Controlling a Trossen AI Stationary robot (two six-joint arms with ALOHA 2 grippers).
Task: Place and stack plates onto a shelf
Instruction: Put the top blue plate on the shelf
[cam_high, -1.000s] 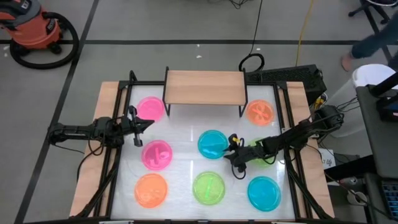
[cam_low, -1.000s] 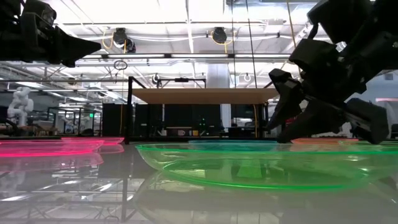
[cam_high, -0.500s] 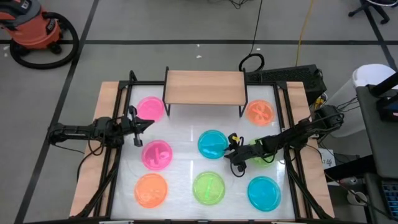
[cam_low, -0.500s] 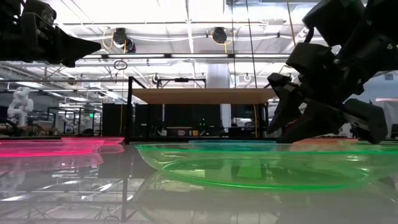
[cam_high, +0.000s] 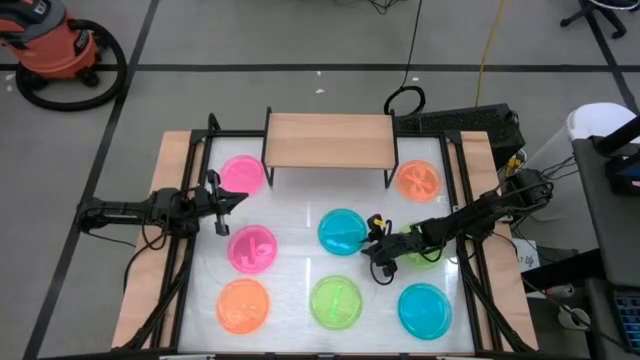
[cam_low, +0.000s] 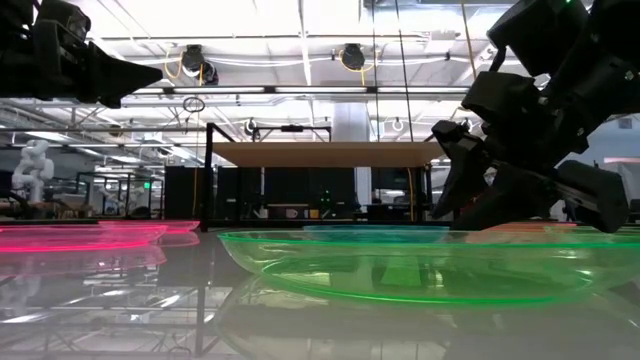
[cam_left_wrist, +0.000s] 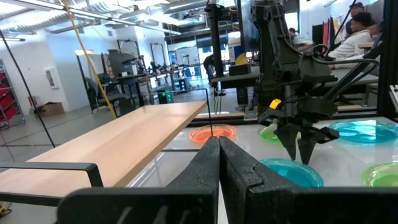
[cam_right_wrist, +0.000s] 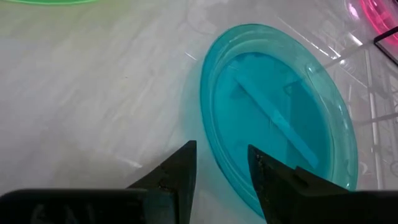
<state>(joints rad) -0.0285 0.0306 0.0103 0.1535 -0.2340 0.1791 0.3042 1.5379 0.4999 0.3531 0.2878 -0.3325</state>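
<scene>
The right gripper (cam_high: 372, 252) hangs low over the white table (cam_high: 300, 225), its two fingers (cam_right_wrist: 180, 171) parted by a narrow gap with nothing between them, their tips just at the near rim of the blue plate (cam_right_wrist: 280, 121) in the middle of the table (whether they touch the rim I cannot tell). The left gripper (cam_high: 238, 197) waits at the left edge beside the pink plates (cam_high: 241, 173), fingers pressed together and empty. The shelf (cam_high: 329, 141) stands bare at the far edge; the other plates lie scattered on the tabletop.
</scene>
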